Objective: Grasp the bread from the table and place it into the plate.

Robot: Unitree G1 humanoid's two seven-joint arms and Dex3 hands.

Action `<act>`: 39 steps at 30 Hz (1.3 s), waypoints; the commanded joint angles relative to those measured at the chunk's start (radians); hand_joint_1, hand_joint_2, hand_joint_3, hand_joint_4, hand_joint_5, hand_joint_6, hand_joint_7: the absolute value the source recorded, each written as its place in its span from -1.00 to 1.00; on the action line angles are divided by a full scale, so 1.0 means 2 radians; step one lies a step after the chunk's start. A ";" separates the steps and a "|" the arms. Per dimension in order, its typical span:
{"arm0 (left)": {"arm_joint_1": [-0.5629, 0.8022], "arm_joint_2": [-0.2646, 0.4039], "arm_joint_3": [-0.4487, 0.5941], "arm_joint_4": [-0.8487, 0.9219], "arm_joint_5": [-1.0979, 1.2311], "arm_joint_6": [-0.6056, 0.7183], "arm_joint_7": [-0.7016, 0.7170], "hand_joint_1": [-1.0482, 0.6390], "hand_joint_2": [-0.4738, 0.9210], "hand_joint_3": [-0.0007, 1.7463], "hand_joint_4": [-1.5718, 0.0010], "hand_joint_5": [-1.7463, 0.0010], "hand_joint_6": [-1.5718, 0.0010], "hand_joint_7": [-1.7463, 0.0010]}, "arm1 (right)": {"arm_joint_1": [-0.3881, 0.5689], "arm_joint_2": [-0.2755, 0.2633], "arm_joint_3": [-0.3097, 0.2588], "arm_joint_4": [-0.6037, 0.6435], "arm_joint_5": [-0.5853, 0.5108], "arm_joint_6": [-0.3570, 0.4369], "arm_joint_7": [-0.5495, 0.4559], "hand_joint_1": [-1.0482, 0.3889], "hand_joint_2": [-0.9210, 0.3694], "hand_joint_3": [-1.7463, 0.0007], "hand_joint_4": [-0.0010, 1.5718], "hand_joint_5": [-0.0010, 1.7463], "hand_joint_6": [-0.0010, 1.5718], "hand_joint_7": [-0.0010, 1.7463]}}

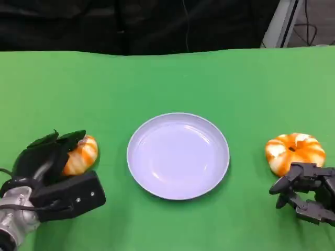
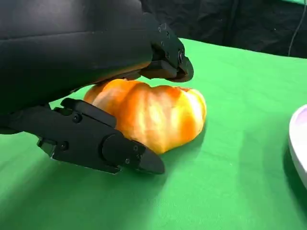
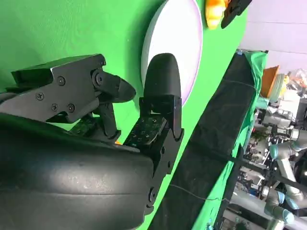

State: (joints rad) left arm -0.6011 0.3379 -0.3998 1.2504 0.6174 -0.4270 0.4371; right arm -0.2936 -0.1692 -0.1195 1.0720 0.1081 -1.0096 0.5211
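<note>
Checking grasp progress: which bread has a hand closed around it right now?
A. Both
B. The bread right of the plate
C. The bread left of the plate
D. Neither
C: the left hand wraps the left bread; the right hand sits short of the right bread.

orange-white bread (image 1: 82, 155) left of the round white plate (image 1: 178, 155); second bread (image 1: 294, 151) right

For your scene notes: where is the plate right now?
In the head view, the plate sits mid-table on the green cloth, between two breads.
</note>
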 commanded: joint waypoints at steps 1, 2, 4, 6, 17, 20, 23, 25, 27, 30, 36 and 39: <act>0.002 0.005 -0.002 0.010 -0.001 0.010 -0.011 0.15 0.91 -0.99 0.64 1.00 0.60 1.00 | 0.002 -0.008 -0.006 -0.004 0.007 -0.003 0.001 0.52 -0.83 0.26 0.13 0.54 0.21 0.05; 0.001 0.005 -0.002 0.011 -0.001 0.011 -0.012 0.15 0.92 -0.99 0.64 1.00 0.60 1.00 | 0.002 -0.008 -0.006 -0.004 0.008 -0.003 0.002 0.52 -0.83 0.26 0.13 0.54 0.21 0.05; 0.001 0.004 -0.001 0.012 -0.002 0.013 -0.013 0.15 0.92 -0.99 0.65 1.00 0.60 1.00 | 0.001 -0.008 -0.006 -0.003 0.008 -0.002 0.002 0.52 -0.84 0.26 0.13 0.54 0.21 0.05; 0.000 0.003 0.000 0.015 -0.004 0.016 -0.015 0.17 0.95 -0.98 0.63 0.99 0.58 0.99 | 0.001 -0.008 -0.006 -0.004 0.006 -0.002 0.000 0.53 -0.83 0.26 0.13 0.53 0.21 0.05; -0.001 -0.006 0.009 0.025 -0.012 0.038 -0.001 -0.04 0.99 -0.97 0.43 0.96 0.36 0.96 | 0.003 -0.007 -0.007 -0.008 0.011 0.004 0.005 0.52 -0.84 0.26 0.13 0.55 0.21 0.05; 0.000 -0.008 0.011 0.027 -0.016 0.043 0.000 0.02 1.00 -0.92 0.39 0.97 0.31 0.97 | 0.003 -0.007 -0.008 -0.009 0.011 0.002 0.006 0.53 -0.83 0.26 0.13 0.55 0.21 0.05; -0.001 -0.011 0.013 0.030 -0.021 0.049 0.002 -0.01 1.00 -0.95 0.26 0.96 0.23 0.97 | 0.002 -0.007 -0.007 -0.007 0.011 0.000 0.005 0.54 -0.83 0.26 0.12 0.55 0.21 0.05; -0.001 -0.012 0.013 0.032 -0.022 0.052 0.003 -0.05 1.00 -0.96 0.17 0.94 0.17 0.96 | 0.002 -0.007 -0.007 -0.007 0.011 0.000 0.005 0.54 -0.83 0.26 0.12 0.55 0.21 0.05; 0.000 -0.012 0.014 0.034 -0.023 0.054 0.005 -0.02 1.00 -0.96 0.08 0.91 0.13 0.95 | 0.002 -0.008 -0.007 -0.007 0.009 0.000 0.003 0.53 -0.83 0.26 0.12 0.54 0.21 0.05; 0.000 -0.013 0.014 0.036 -0.023 0.059 0.006 0.06 1.00 -0.91 0.00 0.86 0.08 0.95 | 0.002 -0.008 -0.007 -0.007 0.010 0.001 0.004 0.53 -0.83 0.25 0.12 0.54 0.21 0.06; 0.003 -0.015 0.024 0.040 -0.029 0.060 0.008 0.12 1.00 -0.85 -0.10 0.80 -0.05 0.92 | 0.003 -0.007 -0.008 -0.009 0.012 0.004 0.005 0.53 -0.83 0.26 0.12 0.54 0.21 0.05; 0.006 -0.017 0.031 0.042 -0.033 0.058 0.013 0.11 1.00 -0.88 -0.22 0.72 -0.18 0.88 | 0.003 -0.007 -0.008 -0.009 0.012 0.003 0.005 0.53 -0.84 0.26 0.12 0.54 0.21 0.05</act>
State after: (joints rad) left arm -0.6196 0.2929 -0.3491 1.3010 0.5653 -0.3441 0.4657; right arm -0.2936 -0.1691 -0.1268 1.0610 0.1226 -1.0060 0.5328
